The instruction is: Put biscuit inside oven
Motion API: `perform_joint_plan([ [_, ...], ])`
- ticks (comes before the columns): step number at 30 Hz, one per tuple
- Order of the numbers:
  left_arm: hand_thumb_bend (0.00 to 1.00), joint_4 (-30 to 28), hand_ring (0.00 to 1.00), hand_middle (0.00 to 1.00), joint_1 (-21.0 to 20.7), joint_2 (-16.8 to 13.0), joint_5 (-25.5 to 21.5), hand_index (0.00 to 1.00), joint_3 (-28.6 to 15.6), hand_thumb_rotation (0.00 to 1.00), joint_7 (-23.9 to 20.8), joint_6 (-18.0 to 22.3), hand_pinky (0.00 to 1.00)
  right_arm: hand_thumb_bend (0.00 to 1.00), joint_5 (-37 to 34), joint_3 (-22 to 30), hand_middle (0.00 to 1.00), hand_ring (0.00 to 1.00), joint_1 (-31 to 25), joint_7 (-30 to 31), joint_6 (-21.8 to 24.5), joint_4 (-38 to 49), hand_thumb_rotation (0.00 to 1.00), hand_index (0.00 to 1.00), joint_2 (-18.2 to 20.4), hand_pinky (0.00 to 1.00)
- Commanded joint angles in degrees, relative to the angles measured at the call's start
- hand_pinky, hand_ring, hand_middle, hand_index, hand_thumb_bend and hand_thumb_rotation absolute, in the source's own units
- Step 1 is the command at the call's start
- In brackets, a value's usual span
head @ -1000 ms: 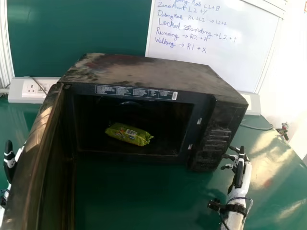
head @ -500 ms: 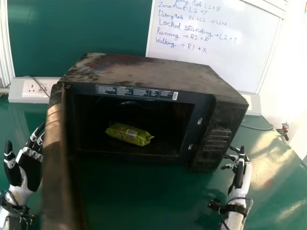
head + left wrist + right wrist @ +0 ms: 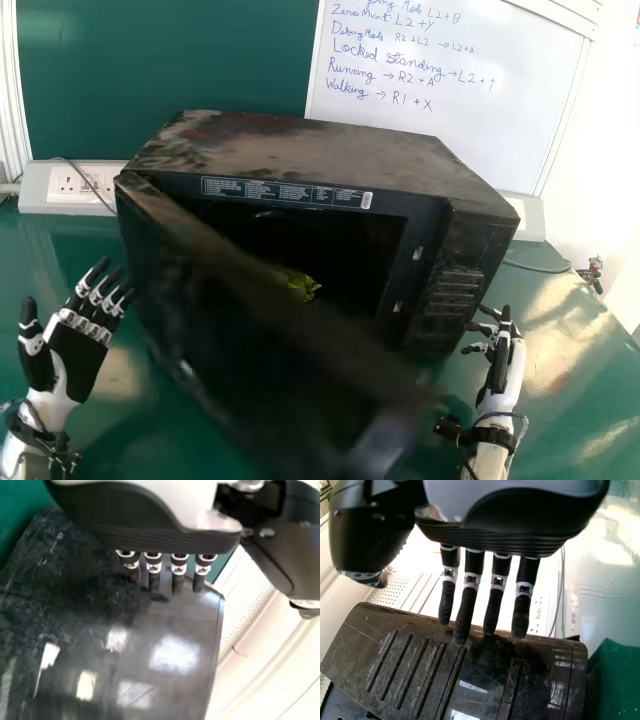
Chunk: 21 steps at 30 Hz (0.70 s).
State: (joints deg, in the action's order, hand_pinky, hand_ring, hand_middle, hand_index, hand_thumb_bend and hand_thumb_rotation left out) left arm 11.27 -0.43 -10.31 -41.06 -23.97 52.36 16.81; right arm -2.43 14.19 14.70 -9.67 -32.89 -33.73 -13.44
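Biscuit packet (image 3: 301,287): green, lying inside the black oven (image 3: 310,145) at the centre of the frame, partly hidden by the door (image 3: 270,350). The door stands part-open, its hinge side at the upper left of the oven front and its blurred free end at the lower centre of the frame.

Left hand (image 3: 78,358): at the lower left of the frame, open, fingers extended, holding nothing, fingertips beside the door; contact cannot be determined. Right hand (image 3: 498,362): at the lower right, open and empty, fingers roughly straight, next to the control panel (image 3: 450,285); contact likewise cannot be determined.

The oven rests on a green table (image 3: 575,425). A written-on whiteboard (image 3: 440,150) stands behind, upper right.
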Motion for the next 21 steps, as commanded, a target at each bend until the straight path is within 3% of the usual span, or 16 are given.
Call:
perform_joint_plan([
  [1,0.00,-0.3,0.42,0.55,0.6,0.8,0.6,0.64,1.2,0.00,0.9,0.1,0.22,0.71,0.7,-0.9,0.41,0.31,-1.8,0.6,0.0,-1.5,1.00,0.62,1.9,0.27],
  [21,0.02,-1.0,0.41,0.55,0.6,1.0,1.7,0.64,2.7,0.00,0.8,-0.5,0.20,0.72,0.6,-0.9,0.41,0.31,-2.0,0.7,0.3,-0.9,1.00,0.61,2.1,0.27],
])
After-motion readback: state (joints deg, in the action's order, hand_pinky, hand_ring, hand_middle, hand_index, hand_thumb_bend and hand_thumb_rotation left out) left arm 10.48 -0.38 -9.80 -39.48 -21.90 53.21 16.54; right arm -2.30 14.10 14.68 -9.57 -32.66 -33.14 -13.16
